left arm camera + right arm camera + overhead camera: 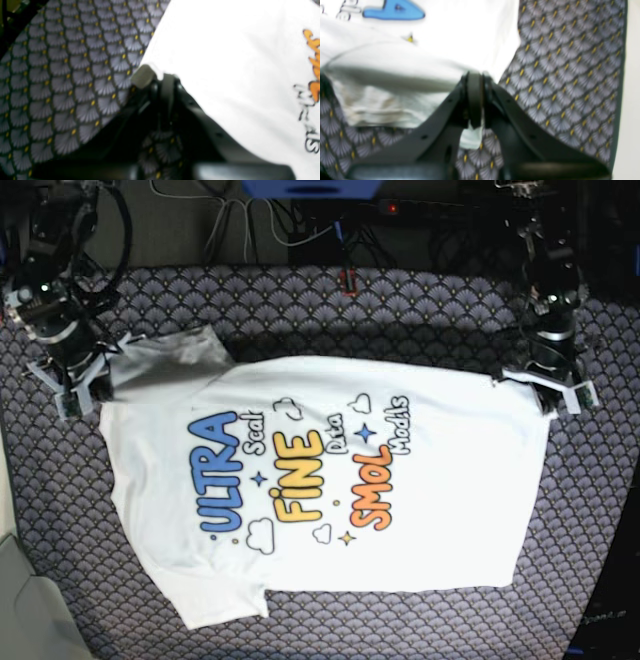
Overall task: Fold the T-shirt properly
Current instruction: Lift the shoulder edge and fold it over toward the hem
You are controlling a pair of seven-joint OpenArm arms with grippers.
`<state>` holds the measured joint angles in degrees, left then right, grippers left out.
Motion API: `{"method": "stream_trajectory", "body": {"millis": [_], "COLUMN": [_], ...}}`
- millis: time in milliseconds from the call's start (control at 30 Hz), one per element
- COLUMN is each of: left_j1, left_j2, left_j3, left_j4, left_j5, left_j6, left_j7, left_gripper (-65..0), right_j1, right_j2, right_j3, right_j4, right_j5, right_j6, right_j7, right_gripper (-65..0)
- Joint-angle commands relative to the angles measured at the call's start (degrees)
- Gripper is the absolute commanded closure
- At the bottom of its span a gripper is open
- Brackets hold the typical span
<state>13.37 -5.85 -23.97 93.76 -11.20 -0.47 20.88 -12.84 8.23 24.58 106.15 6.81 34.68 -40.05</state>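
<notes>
Left wrist view: T-shirt (225, 70) fills upper right, white w/ orange + black print at far right edge; its straight edge runs diagonally down to the left gripper (156, 75); left of that edge is open fan-pattern cloth (62, 82), plenty of free room there; 1 shirt, 1 gripper seen; jaws clenched, tips right at the shirt's corner/edge, white fabric over them; a bit of the shirt's corner sticks out beside the tips.

Right wrist view: shirt (420, 62) in upper left, blue letter + small yellow star visible; a raised fold of it bulges toward the right gripper (475, 100); patterned cloth (570, 70) open to the right, its dark border + a pale strip at far right; jaws clenched on the shirt, a bit of white fabric poking out below them.

Base view: 1 shirt (440, 510) spread print-up mid-table, lying sideways; collar end toward view's left, hem toward view's right; left gripper (552, 392) at the hem's upper corner, view's right; right gripper (85, 380) at the sleeve by the upper left, that sleeve lifted + shadowed; cloth (600, 510) bare all round the shirt; 2 arms, cables along the top edge.
</notes>
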Motion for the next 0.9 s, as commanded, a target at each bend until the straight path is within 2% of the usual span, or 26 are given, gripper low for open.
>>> {"method": "stream_trajectory", "body": {"millis": [0,100,233,400,733,867], "left_j1": [-1.54,-5.23,-9.28,-12.18,-18.95,-21.76], "left_j2": [-0.53,-1.85,-2.29,-4.13,-5.36,-5.45], "left_j3": [-0.25,-0.17,-0.25,0.01,0.1,0.19], "left_j4": [0.53,-0.44,-1.84,-1.84,-9.14,-11.43], "left_j5": [0.08,0.08,0.08,0.08,0.08,0.08], "left_j6": [-0.19,-0.19,-0.19,-0.1,-0.1,-0.19], "left_j7": [0.52,5.97,8.87,8.96,8.96,8.96], "left_gripper": [-0.4,-0.4,-0.4,-0.4,-0.4,-0.4], "right_j1": [1.19,3.65,6.2,8.84,14.47,17.72], "right_j2": [0.96,2.28,3.77,4.47,7.02,7.02], "right_j3": [0.17,-0.45,-1.06,-1.15,-6.78,-7.66], "right_j4": [0.53,-0.87,-4.04,-7.03,-12.65,-15.38], "right_j5": [0.44,0.44,0.44,0.44,0.44,-3.95], "right_j6": [-0.26,-0.26,-0.26,-0.26,-0.52,-0.52], "right_j7": [0.54,-0.87,-1.13,-1.13,-1.13,-0.69], "right_gripper": [0.0,0.0,0.0,0.0,0.0,0.0]}}
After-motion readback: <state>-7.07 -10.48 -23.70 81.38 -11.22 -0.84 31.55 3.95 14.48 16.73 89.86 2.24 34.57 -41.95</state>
